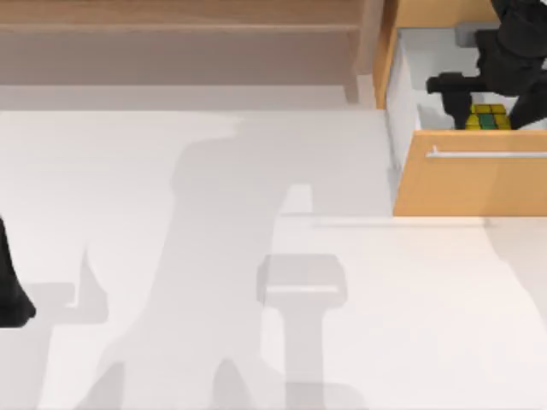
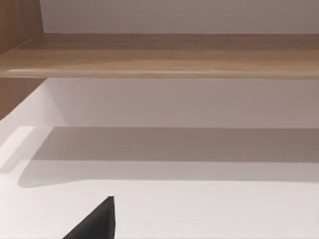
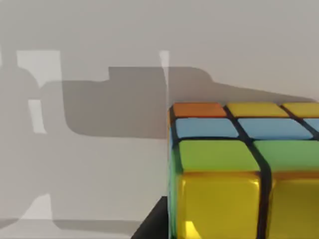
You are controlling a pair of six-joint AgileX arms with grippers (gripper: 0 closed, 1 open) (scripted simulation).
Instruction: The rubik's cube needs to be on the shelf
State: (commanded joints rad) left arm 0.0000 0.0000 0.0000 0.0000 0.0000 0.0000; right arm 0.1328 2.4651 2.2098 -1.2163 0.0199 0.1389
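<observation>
The rubik's cube [image 1: 488,117] sits down inside the open drawer [image 1: 408,102] of the orange-tan cabinet [image 1: 470,184] at the top view's right, close behind the drawer front with its metal bar handle [image 1: 487,155], and the right wrist view has the cube close up, yellow and green faces big against the pale drawer floor. The right gripper [image 1: 479,98] is right over it, reaching down into the drawer, but whether its fingers are spread or already pressed on the cube I cannot tell, since the dark arm covers the contact. That is the first worry: if the hold is only on a corner or an edge, the smooth cube could twist or slip free as it rises. The drawer is the next one, because the cube lies near the front panel, so a lift that drifts forward may knock it against the panel or the handle. Then there is the trip across to the shelf [image 1: 179,38], just left of the cabinet along the top view's top edge; its upright side post [image 1: 369,43] stands between, and a low carry could clip it. The left gripper [image 1: 13,299] waits parked at the table's left edge, facing the shelf board.
</observation>
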